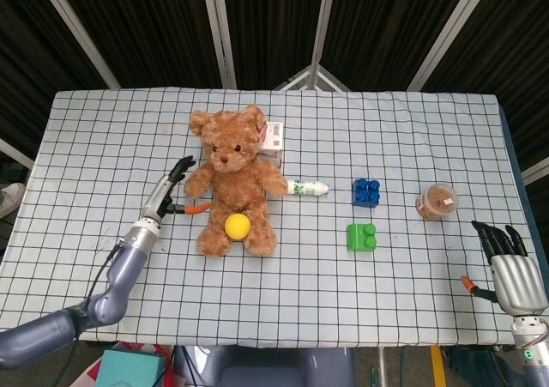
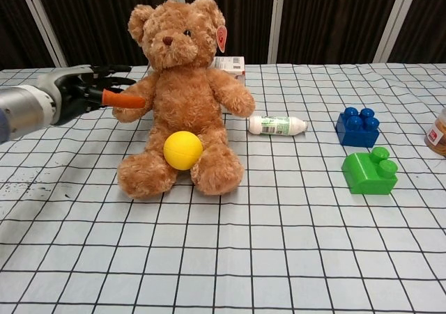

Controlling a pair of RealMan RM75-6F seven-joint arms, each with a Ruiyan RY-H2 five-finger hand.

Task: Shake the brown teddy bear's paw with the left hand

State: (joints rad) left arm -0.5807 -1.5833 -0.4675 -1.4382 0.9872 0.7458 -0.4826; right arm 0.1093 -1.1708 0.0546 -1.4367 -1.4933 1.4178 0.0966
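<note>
The brown teddy bear (image 1: 230, 177) (image 2: 182, 91) sits upright left of the table's middle, facing me. Its paw (image 1: 196, 184) (image 2: 134, 102) sticks out toward my left hand (image 1: 167, 194) (image 2: 75, 95). That hand lies just left of the paw with its fingers spread apart and holds nothing. Its orange-tipped thumb (image 1: 197, 208) (image 2: 124, 99) reaches in front of the paw, close to or touching the fur. My right hand (image 1: 512, 271) hangs at the table's near right corner, fingers straight, empty, far from the bear.
A yellow ball (image 1: 238, 225) (image 2: 182, 150) rests between the bear's legs. A white box (image 1: 274, 136) stands behind the bear. To its right lie a white bottle (image 1: 308, 187), a blue block (image 1: 366, 191), a green block (image 1: 362, 236) and a brown jar (image 1: 437, 202).
</note>
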